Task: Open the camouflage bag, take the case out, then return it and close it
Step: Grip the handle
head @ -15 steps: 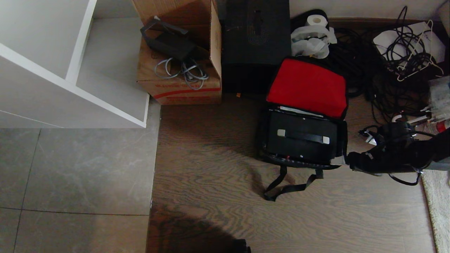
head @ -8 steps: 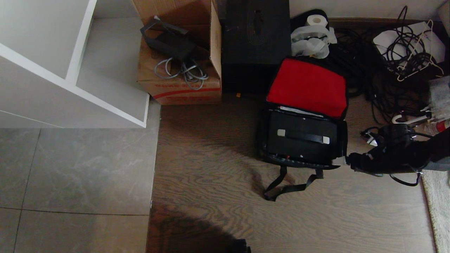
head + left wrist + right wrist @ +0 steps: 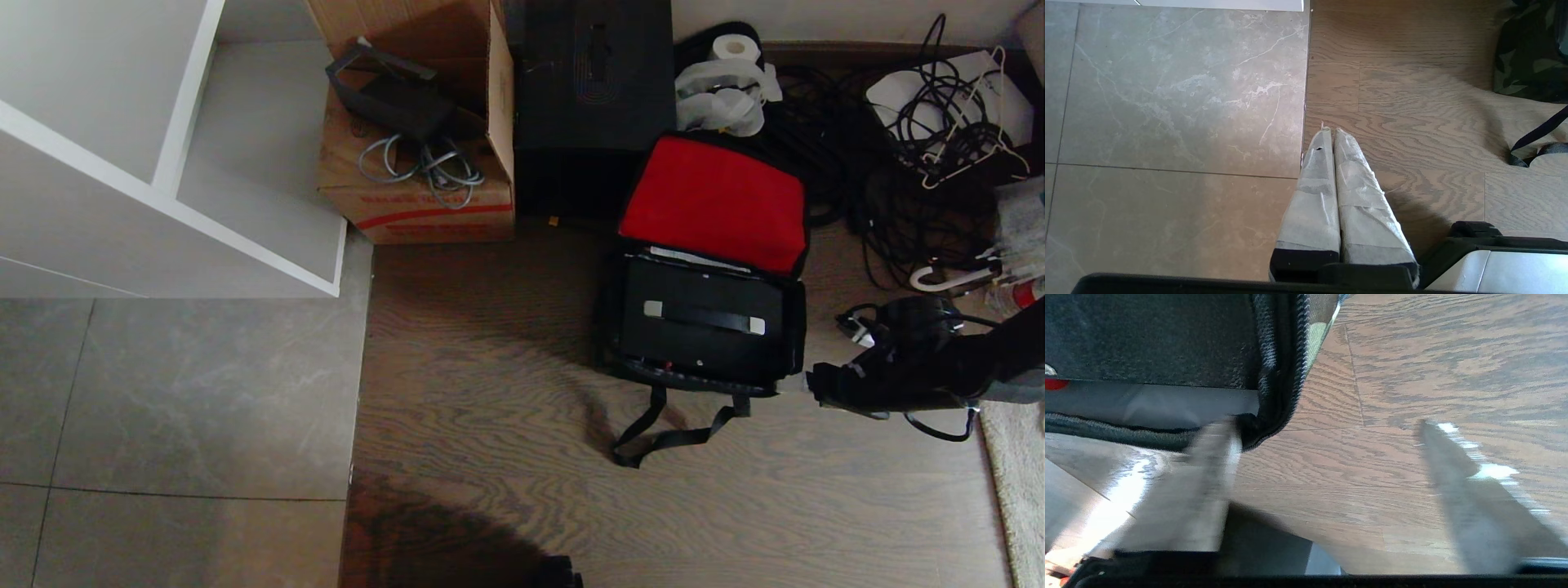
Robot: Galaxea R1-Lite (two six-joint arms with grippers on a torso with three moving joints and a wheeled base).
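Head view: case (image 3: 702,322) lies crosswise (handle (image 3: 704,318) too) inside camouflage bag (image 3: 796,327).

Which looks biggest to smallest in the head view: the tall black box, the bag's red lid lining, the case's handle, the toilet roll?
1. Tall black box, though the frame's top edge cuts it off.
2. Red lid lining, clearly smaller.
3. Case's handle.
4. Toilet roll.
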